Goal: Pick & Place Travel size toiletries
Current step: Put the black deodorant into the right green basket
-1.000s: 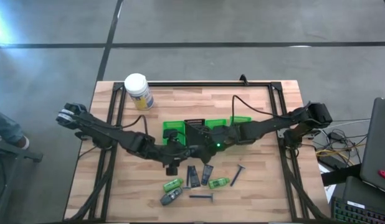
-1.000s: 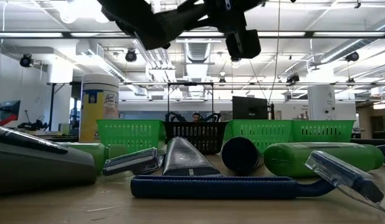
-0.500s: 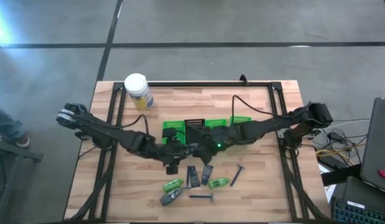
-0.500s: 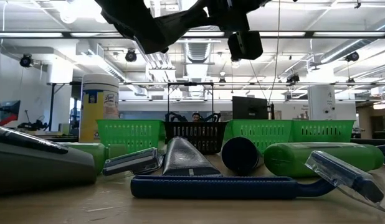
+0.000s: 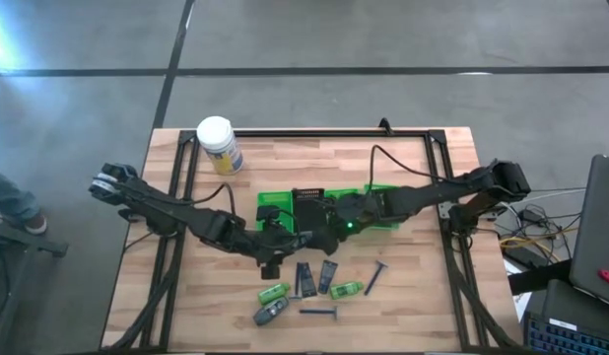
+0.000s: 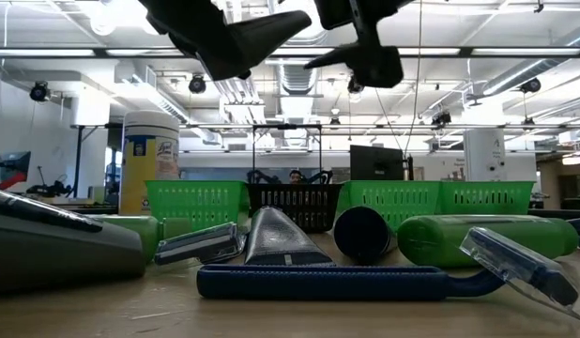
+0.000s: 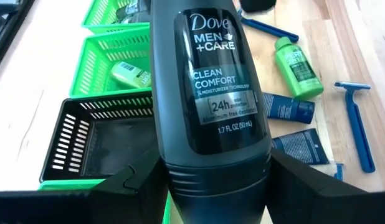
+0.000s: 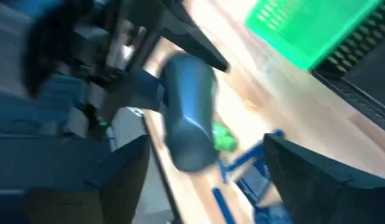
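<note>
- Wooden table [image 5: 403, 296] in a big open workshop with strip lights overhead; white wipes jar [image 5: 218, 144] at the far left corner, out of play.
- Progress, my read: early. I see one green mini bottle [image 7: 130, 74] already in a green tray compartment [image 7: 111, 59]; most of the items are not yet sorted.
- Left on the table near the front edge: green bottles [image 5: 273, 292] and [image 5: 346, 289], two dark packets [image 5: 316, 277], a grey tube [image 5: 269, 314], and three blue razors [image 5: 318, 312], [image 5: 376, 274].
- Left gripper [image 5: 271, 258] sits just in front of the tray, fingers clamped on a dark Dove deodorant [image 7: 208, 93]. Its body fills the gap between the fingers and it's off the table.
- In the left wrist view the black basket compartment [image 7: 99, 140] lies right beyond the deodorant, so I judge that is the likely drop spot.
- Right gripper [image 5: 336, 221] is over the tray's middle, close to the left one. Right wrist view is motion-blurred; fingers look spread with nothing between them, but I'm not certain.
- Low view: both arms [image 6: 271, 33] hang high over the items, clear of the nearest razor [image 6: 365, 277].
- Risk: the arms are crowded over the tray, so the next move needs clearance.
</note>
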Action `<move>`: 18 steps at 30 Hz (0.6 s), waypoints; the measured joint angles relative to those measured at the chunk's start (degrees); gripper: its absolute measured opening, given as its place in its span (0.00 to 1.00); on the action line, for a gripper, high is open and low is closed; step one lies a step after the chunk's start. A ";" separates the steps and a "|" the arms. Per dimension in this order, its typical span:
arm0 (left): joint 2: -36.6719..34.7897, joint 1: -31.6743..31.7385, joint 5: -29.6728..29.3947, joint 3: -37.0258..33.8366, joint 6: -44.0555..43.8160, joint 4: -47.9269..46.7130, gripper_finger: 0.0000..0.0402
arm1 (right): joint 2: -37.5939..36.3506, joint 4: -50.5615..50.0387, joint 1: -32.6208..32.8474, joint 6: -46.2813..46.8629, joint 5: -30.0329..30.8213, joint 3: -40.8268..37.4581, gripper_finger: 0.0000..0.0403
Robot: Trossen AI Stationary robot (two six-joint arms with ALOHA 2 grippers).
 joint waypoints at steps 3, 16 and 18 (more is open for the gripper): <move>0.00 0.02 -0.08 0.00 0.19 0.09 0.52 | 1.16 6.06 -0.63 1.29 -1.45 -0.10 0.83; 0.00 -0.04 -0.50 0.00 0.19 0.55 0.52 | 3.21 8.59 -1.34 2.29 0.05 -0.24 0.67; 0.00 -0.04 -0.51 0.00 0.17 0.53 0.52 | 3.35 8.67 -1.39 2.47 -0.82 -0.24 0.62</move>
